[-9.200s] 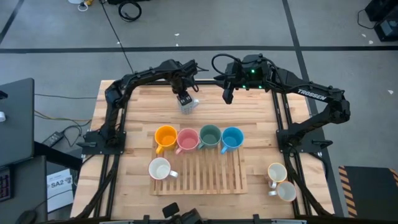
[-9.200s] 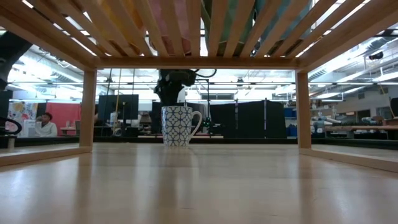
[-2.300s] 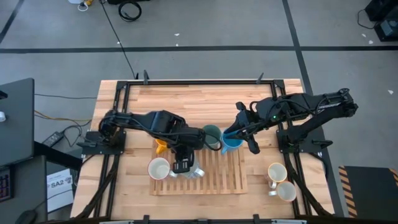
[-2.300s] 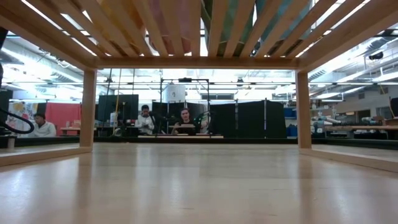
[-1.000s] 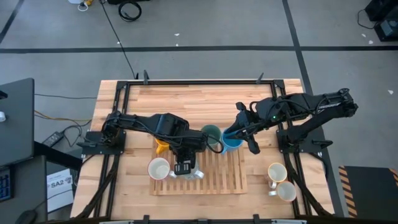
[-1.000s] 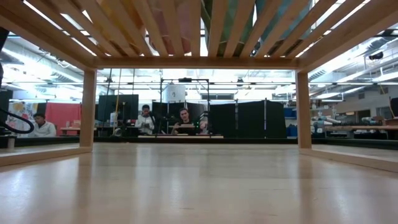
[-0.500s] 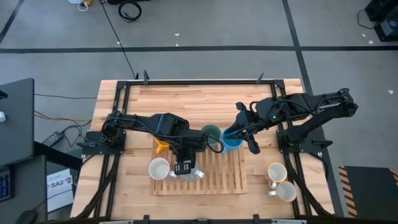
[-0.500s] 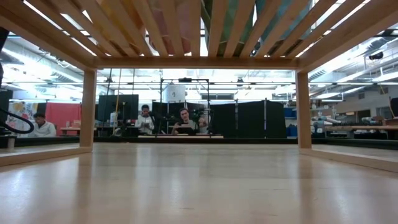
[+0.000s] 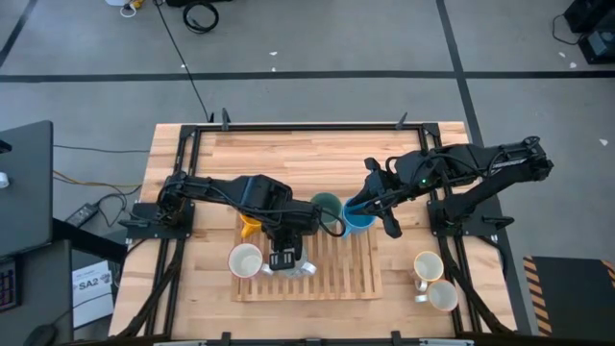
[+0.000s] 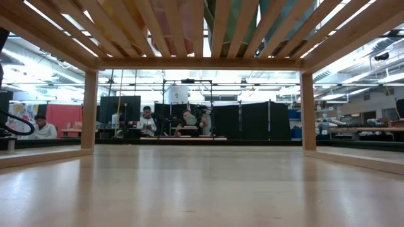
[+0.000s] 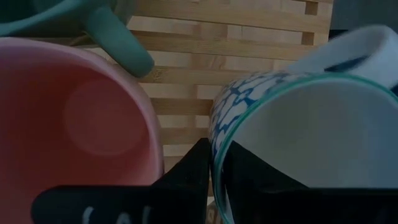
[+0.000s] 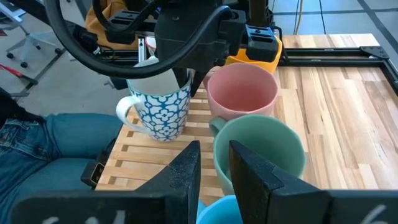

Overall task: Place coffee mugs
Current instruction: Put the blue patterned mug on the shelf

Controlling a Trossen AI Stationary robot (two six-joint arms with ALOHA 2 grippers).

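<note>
High view: the left gripper point(image 9: 283, 258) holds the patterned mug point(image 9: 294, 265) on the slatted rack point(image 9: 332, 271), beside the cream mug point(image 9: 246, 260). The right gripper point(image 9: 370, 205) hangs over the blue mug point(image 9: 359, 221); I cannot tell its finger state.

Left wrist view: the fingers point(image 11: 189, 173) pinch the patterned mug's rim, next to the pink mug point(image 11: 74, 121).

Right wrist view: the patterned mug stands upright on the rack, beside the pink mug, with the green mug point(image 12: 261, 149) nearer the camera.
</note>
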